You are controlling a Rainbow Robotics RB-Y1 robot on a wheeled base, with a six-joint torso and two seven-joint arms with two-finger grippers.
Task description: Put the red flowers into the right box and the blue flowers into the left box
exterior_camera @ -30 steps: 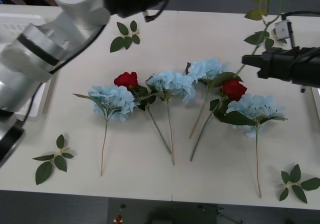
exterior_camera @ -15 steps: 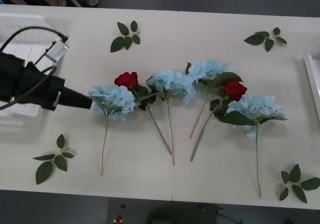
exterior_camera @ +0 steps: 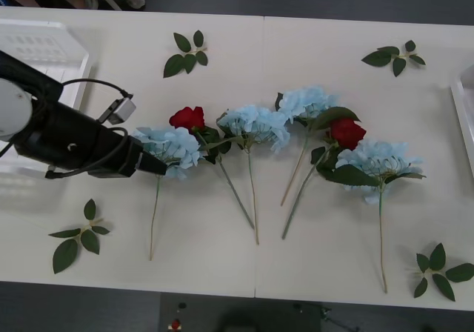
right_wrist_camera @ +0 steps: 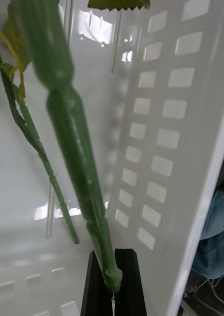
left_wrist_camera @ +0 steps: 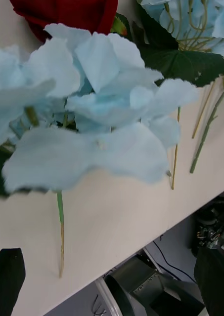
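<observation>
- In the right wrist view, the right gripper (right_wrist_camera: 113, 281) has its black fingers (right_wrist_camera: 94, 289) pressed together on the cut end of a thick green stem (right_wrist_camera: 74, 148); a thinner stem (right_wrist_camera: 35, 138) hangs beside it.
- Behind those stems are the white gridded walls of the right box (right_wrist_camera: 161, 148), so this flower is held inside or just over that tray. Its head is out of frame, so I cannot tell its colour.
- In the left wrist view, the left gripper (left_wrist_camera: 112, 276) has its fingers (left_wrist_camera: 8, 279) spread wide, at the two lower corners, with a blue flower (left_wrist_camera: 87, 118) filling the space ahead of them; nothing is pinched.
- In the front view, the left gripper (exterior_camera: 152, 165) sits at centre left, its tip touching or just at the leftmost blue flower (exterior_camera: 169, 148).
- A red rose (exterior_camera: 187, 117) lies just beside that head at its upper right, leaves overlapping; a second rose (exterior_camera: 346, 133) sits right of centre among three more blue flowers (exterior_camera: 255, 124).
- The left box (exterior_camera: 44, 50) lies at upper left; the right box shows as a rim (exterior_camera: 461, 106) at the right edge.
- Risks, as I judge them: closing on fluffy petals rather than the stem could slip or crush the head; the tangled leaves could drag the neighbouring rose along, toward the wrong tray.
- On the right, letting go while tilted could leave the stem hanging over the rim.
</observation>
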